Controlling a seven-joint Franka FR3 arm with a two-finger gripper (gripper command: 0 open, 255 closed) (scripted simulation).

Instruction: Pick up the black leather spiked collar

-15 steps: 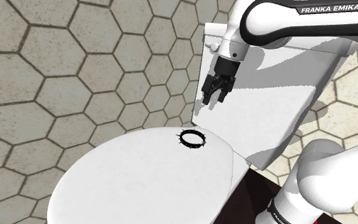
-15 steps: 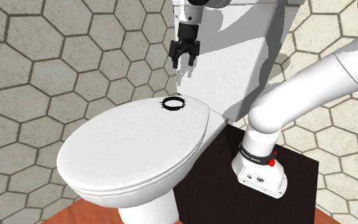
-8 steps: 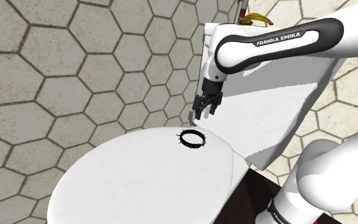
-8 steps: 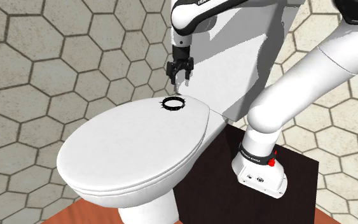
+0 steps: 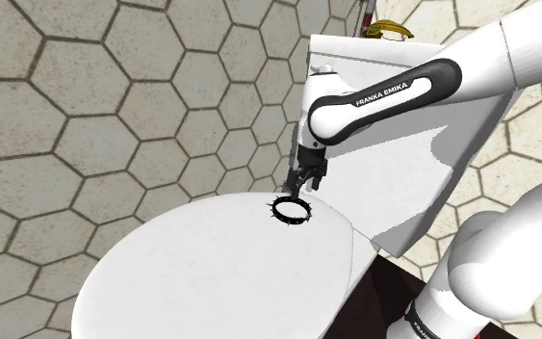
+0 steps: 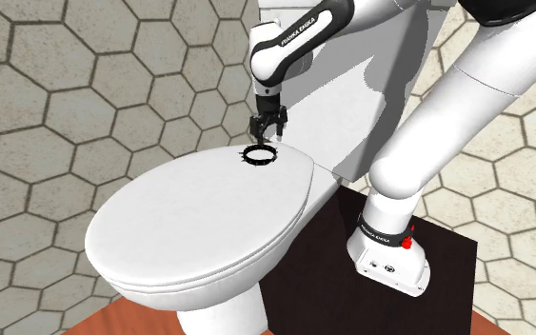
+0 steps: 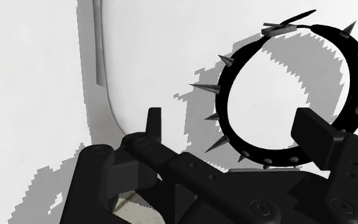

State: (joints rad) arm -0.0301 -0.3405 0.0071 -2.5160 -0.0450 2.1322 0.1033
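Wrist view: the hand (image 7: 230,121), fingers (image 7: 153,126) apart, hovers over the spiked black collar (image 7: 224,111), flat on the toilet lid (image 7: 158,51), off-centre toward one finger.

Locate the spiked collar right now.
Shoulder view, centre: the black spiked collar lies flat on the closed toilet lid near its rear edge, just in front of the tank, with the open gripper right above it.
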